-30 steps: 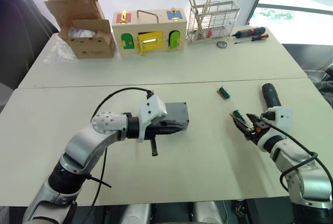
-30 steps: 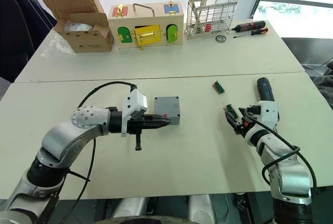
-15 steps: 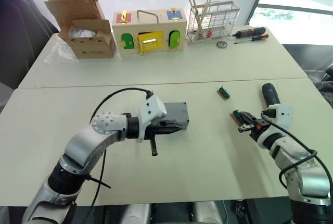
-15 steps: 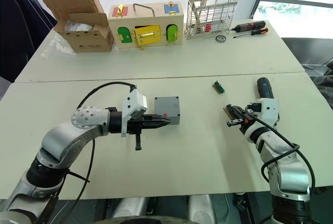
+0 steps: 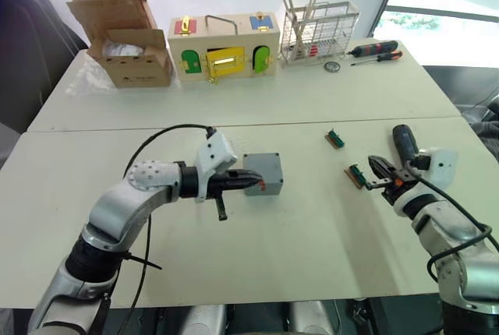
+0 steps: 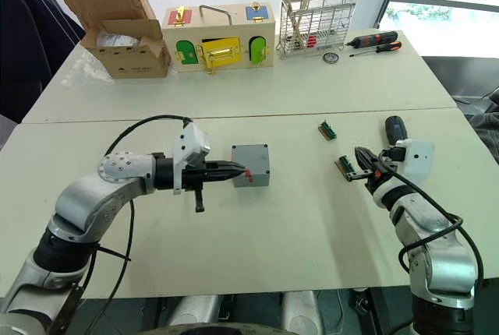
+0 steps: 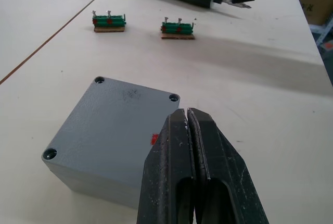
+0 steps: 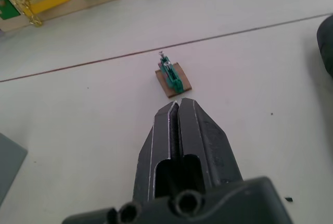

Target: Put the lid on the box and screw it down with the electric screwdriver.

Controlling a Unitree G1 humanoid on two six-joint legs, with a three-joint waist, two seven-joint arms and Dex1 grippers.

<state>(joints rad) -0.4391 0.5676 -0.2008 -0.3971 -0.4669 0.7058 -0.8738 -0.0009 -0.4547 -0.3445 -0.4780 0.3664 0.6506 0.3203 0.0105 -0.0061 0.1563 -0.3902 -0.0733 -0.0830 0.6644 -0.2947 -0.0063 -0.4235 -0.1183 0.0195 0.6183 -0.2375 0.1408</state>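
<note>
Box: I see the grey box sitting mid-table, its lid already on top with the corner holes showing.
Left gripper: my left gripper has its fingers pressed together, holding nothing, tips right at the box's left side by the red mark.
Right gripper: my right gripper is also pinched closed and empty, just right of a small green part on a brown base.
Electric screwdriver: the electric screwdriver lies on the table at the right, just beyond my right gripper.
Other part: a second green part lies farther back.
</note>
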